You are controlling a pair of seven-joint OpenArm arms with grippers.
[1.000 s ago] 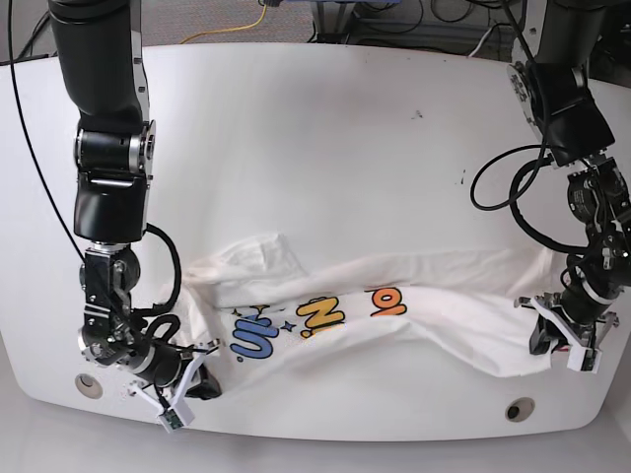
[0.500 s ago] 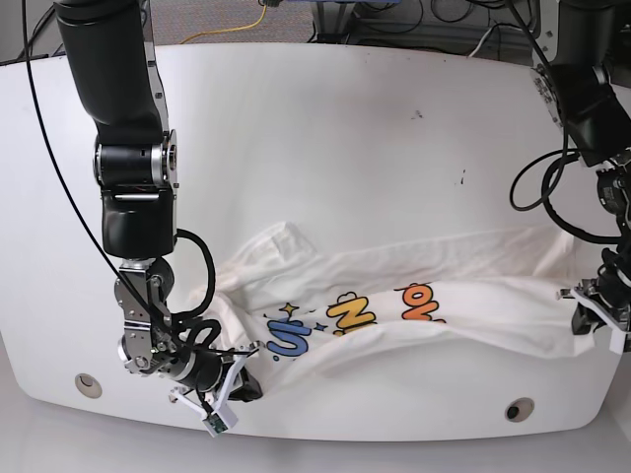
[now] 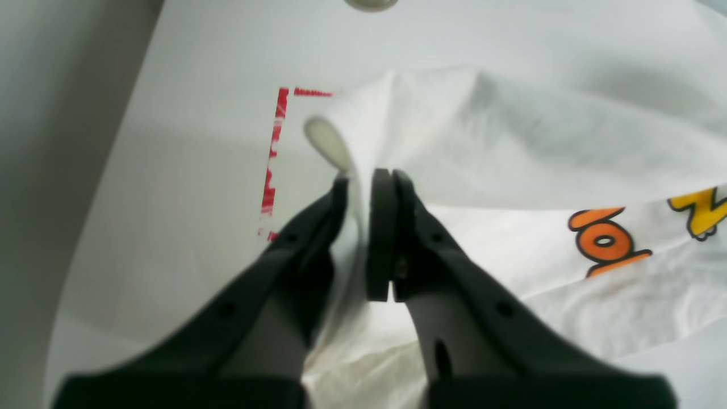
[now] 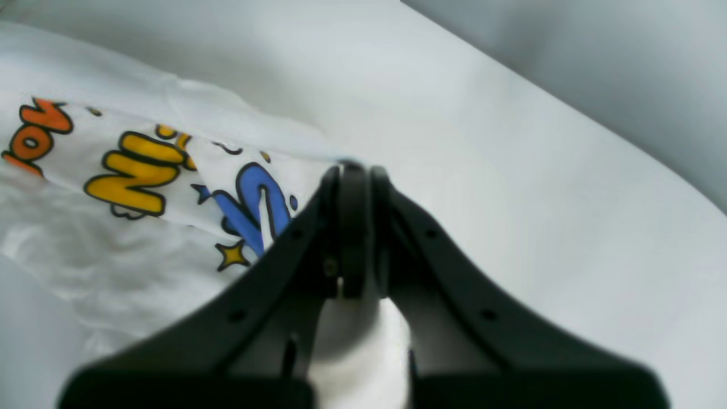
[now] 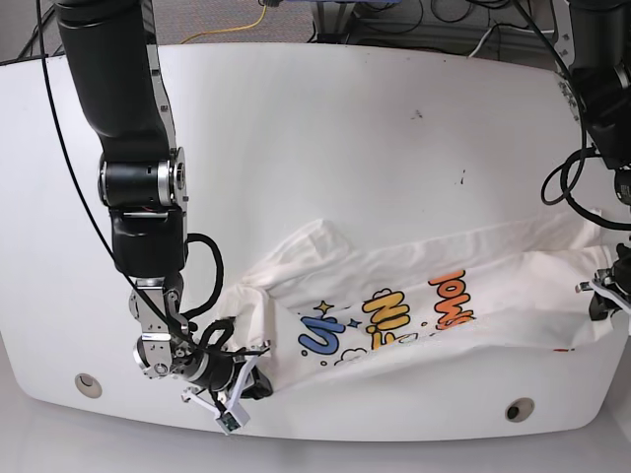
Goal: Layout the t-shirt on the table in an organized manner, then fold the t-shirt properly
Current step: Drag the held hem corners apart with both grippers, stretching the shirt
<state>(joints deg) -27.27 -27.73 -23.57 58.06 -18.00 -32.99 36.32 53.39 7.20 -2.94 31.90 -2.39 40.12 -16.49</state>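
Observation:
The white t-shirt [image 5: 414,271] lies stretched and wrinkled across the near part of the table [image 5: 325,128], its blue, yellow and orange print [image 5: 389,315] facing up. My right gripper [image 5: 240,386] is shut on the shirt's lower left edge near the front of the table. In the right wrist view the gripper [image 4: 352,170] pinches cloth beside the blue letters [image 4: 253,207]. My left gripper [image 5: 606,299] is shut on the shirt's right end. In the left wrist view the gripper [image 3: 363,182] holds a fold of cloth [image 3: 454,130] beside the red tape [image 3: 275,153].
Two round grommet holes [image 5: 87,381] [image 5: 519,408] sit near the table's front edge, and one shows in the left wrist view [image 3: 372,3]. Small dark specks [image 5: 417,114] mark the far half. Cables lie beyond the back edge [image 5: 414,20].
Both grippers have moved toward the base view's right with the shirt held between them. The shirt has slid right and its print now tilts up to the right.

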